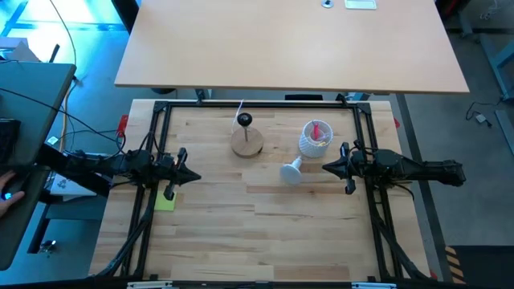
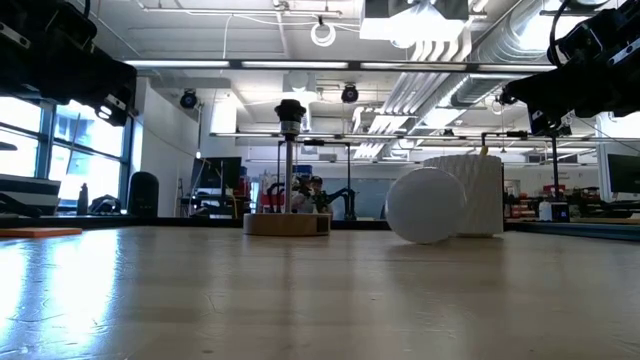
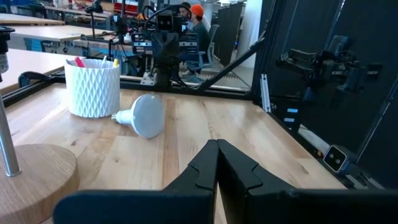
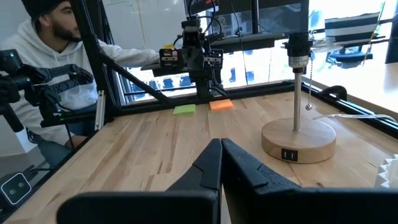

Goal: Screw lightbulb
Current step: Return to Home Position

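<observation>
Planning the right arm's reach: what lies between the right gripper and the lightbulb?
Only bare table, as the high view shows, separates the right gripper from the lightbulb; the white latticed cup stands beside that line.

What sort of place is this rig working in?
Probably a robotics lab or workshop: exposed silvery ceiling ducts, a black metal frame around the pale wooden plank table, and benches of equipment in the room behind.

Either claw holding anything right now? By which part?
Nothing is held. The left claw and right claw are both shut and empty; the white matte lightbulb lies on its side, untouched, beside the white latticed cup.
</observation>
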You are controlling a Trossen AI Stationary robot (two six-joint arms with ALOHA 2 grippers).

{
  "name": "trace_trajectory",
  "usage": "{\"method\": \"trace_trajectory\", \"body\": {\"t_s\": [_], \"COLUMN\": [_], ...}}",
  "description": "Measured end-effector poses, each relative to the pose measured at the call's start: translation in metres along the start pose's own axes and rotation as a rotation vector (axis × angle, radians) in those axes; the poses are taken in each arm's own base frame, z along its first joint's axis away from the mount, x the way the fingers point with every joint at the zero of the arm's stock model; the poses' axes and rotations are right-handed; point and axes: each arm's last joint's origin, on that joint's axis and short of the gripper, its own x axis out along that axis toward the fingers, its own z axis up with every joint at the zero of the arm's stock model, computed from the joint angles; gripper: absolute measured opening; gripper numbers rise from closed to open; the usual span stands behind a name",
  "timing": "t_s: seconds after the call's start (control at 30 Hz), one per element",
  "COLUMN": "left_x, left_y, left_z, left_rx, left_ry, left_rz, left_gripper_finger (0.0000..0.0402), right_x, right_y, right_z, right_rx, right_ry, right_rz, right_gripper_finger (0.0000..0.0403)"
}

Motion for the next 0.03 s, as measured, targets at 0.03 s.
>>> {"method": "trace_trajectory", "body": {"t_s": [0.03], "left_x": [0.0000], "left_y": [0.0000], "left_z": [0.0000], "left_rx": [0.000], "left_ry": [0.000], "left_rz": [0.000], "left_gripper_finger": [0.0000], "right_x": [0.0000], "right_y": [0.0000], "right_z": [0.0000], "right_rx": [0.000], "right_ry": [0.000], "right_rz": [0.000], "right_gripper_finger": [0.0000]}}
